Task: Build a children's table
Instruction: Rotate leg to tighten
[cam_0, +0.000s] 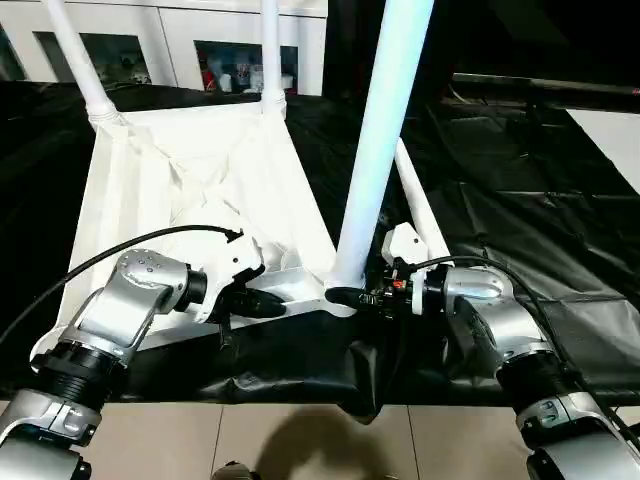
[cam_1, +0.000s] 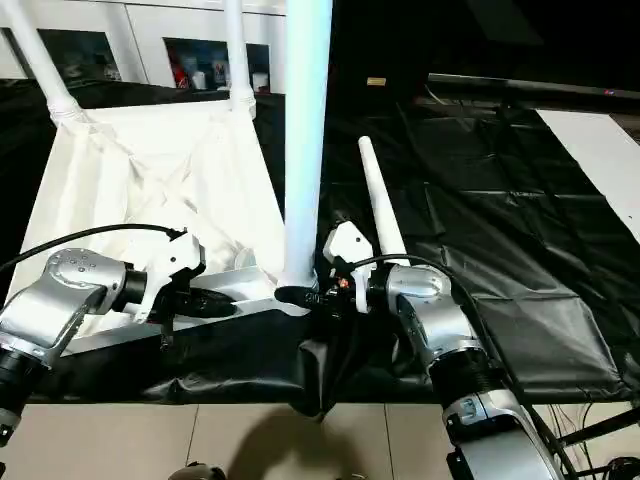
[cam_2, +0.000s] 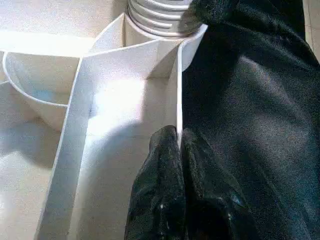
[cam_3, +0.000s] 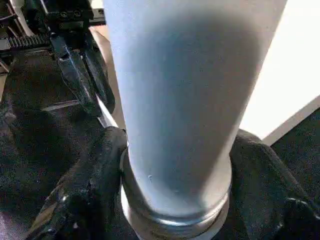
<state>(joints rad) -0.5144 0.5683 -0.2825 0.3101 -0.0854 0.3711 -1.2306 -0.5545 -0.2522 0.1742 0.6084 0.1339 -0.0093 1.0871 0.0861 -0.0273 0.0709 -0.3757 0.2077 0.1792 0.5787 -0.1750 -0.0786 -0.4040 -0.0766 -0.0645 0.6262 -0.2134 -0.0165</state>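
I am pinching the near rim of the upturned tabletop (cam_0: 200, 190) with the left end effector (cam_2: 179, 145), its fingers pressed together on the thin wall, I judge to keep the top from sliding or turning on the black sheet (cam_0: 520, 180). The right end effector (cam_3: 175, 200) is clamping the base of the upright leg (cam_0: 385, 130) at the near corner socket (cam_2: 160, 25), where ridges like threads are showing, so I judge it is being seated. Two legs (cam_0: 75, 55) are standing in the far corners; the fourth leg (cam_1: 380, 205) is lying beside the tabletop.
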